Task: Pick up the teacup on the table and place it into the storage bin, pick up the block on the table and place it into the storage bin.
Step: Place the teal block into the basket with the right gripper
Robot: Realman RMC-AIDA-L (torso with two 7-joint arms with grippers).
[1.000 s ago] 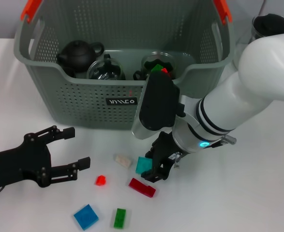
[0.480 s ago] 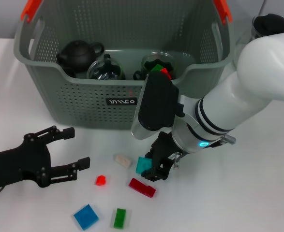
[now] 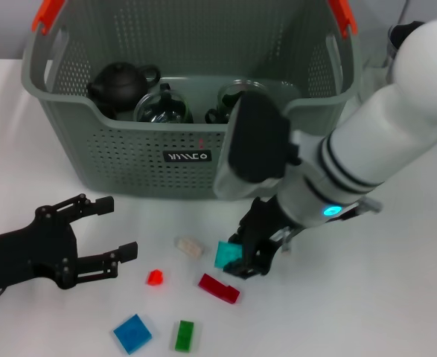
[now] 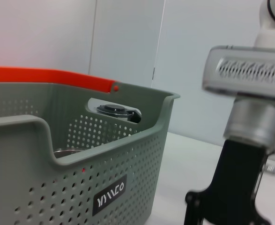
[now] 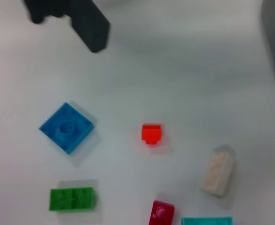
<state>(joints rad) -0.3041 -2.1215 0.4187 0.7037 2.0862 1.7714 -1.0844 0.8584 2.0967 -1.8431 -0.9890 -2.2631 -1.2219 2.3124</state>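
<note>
The storage bin (image 3: 129, 160) stands at the back of the table; its grey-green perforated wall (image 4: 81, 187) also shows in the left part of the left wrist view. Inside lie a black teapot (image 3: 121, 82) and glass teacups (image 3: 162, 108). My right gripper (image 3: 242, 256) hangs in front of the bin, shut on a teal block (image 3: 225, 254) that sits tilted just over the table. The same teal block (image 5: 206, 221) shows at the edge of the right wrist view. My left gripper (image 3: 120, 227) rests open at the near left, holding nothing.
Loose blocks lie on the white table: cream (image 3: 189, 247), small red (image 3: 155, 277), dark red (image 3: 219, 288), blue (image 3: 132, 333), green (image 3: 184, 335). A black-lidded glass vessel (image 3: 397, 37) stands to the right of the bin.
My right arm has swung a little to the right, and the teal block has shifted slightly right with it. The left arm has not moved.
</note>
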